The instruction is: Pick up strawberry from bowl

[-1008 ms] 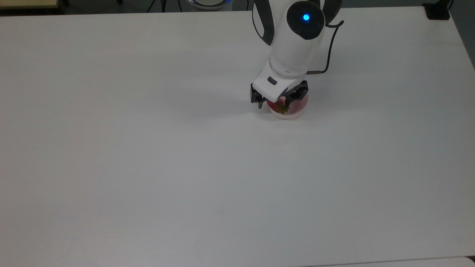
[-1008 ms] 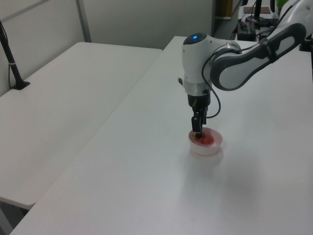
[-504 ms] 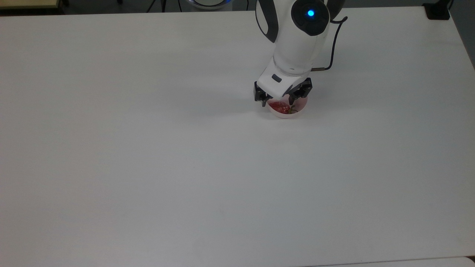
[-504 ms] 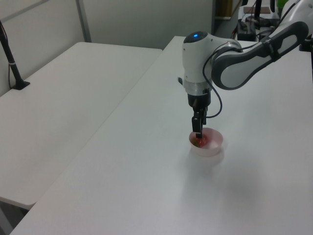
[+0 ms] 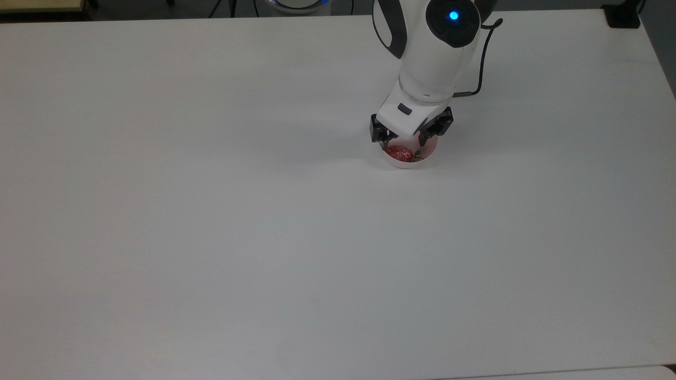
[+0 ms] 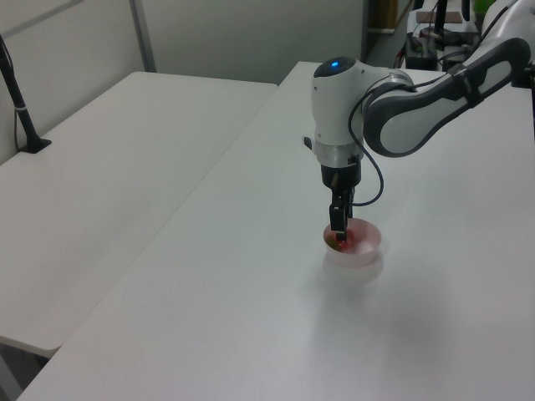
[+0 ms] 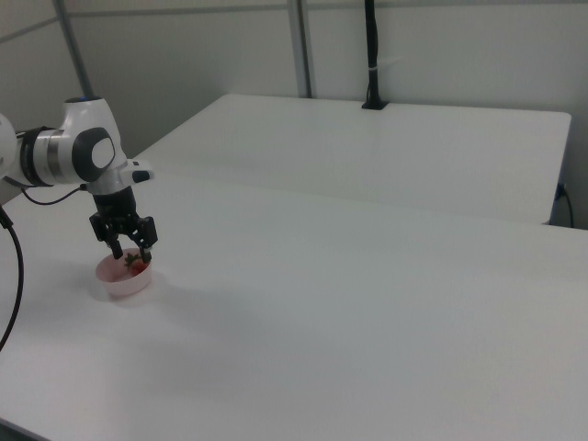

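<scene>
A small pale pink bowl [image 5: 403, 164] stands on the white table [image 5: 211, 211], a little above and right of centre in the top view. Inside it lies the red strawberry [image 5: 398, 153] on its side, green cap toward the top view's right. My gripper [image 5: 404, 140] hangs open just over the bowl's far half, one finger near each side of the rim, nothing held between them. The left view has the gripper [image 6: 338, 235] pointing straight down into the bowl [image 6: 361, 257] above the strawberry [image 6: 341, 245]. In the right view the gripper [image 7: 130, 254] is over the bowl [image 7: 119, 288] and strawberry [image 7: 134, 269].
A second white table [image 6: 100, 192] stands beside this one across a narrow gap. A black post [image 7: 371, 55] rises at its far edge. A black cable [image 5: 478, 63] loops off my wrist. A dark clamp [image 5: 622, 16] sits at the table's far right corner.
My arm has shifted toward the top view's right and slightly farther back, uncovering more of the strawberry. The strawberry now lies on its side with its cap turned to the top view's right.
</scene>
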Robot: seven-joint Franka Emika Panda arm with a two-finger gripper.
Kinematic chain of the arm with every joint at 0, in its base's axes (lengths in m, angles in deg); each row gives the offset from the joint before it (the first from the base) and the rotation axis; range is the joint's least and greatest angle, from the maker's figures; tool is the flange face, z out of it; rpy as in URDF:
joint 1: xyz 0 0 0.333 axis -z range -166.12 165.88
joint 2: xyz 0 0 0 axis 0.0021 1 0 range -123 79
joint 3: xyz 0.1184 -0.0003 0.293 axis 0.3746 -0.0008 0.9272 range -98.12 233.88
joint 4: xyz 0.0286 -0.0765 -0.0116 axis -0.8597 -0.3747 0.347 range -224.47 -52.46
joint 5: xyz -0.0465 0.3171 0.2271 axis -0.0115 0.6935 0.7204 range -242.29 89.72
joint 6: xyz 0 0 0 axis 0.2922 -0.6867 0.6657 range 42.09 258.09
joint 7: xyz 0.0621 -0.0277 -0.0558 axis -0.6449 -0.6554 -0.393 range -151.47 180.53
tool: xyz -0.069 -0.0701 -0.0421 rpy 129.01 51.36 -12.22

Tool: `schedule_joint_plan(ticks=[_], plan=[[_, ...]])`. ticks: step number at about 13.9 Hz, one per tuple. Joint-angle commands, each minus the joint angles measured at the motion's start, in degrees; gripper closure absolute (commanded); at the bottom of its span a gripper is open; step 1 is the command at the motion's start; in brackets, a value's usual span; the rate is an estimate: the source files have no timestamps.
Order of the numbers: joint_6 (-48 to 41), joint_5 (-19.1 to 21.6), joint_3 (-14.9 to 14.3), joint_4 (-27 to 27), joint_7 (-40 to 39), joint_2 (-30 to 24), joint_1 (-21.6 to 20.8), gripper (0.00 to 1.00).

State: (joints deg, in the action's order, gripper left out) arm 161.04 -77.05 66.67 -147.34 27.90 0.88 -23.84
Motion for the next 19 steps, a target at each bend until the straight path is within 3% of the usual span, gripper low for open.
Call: schedule_joint_plan(ticks=[1, 19], plan=[[-1.6, -0.2, -0.3, -0.5, -3.7, -0.8, -0.6, 0.23], [-2.1, -0.4, -0.1, -0.4, -6.1, -1.6, -1.7, 0.25]])
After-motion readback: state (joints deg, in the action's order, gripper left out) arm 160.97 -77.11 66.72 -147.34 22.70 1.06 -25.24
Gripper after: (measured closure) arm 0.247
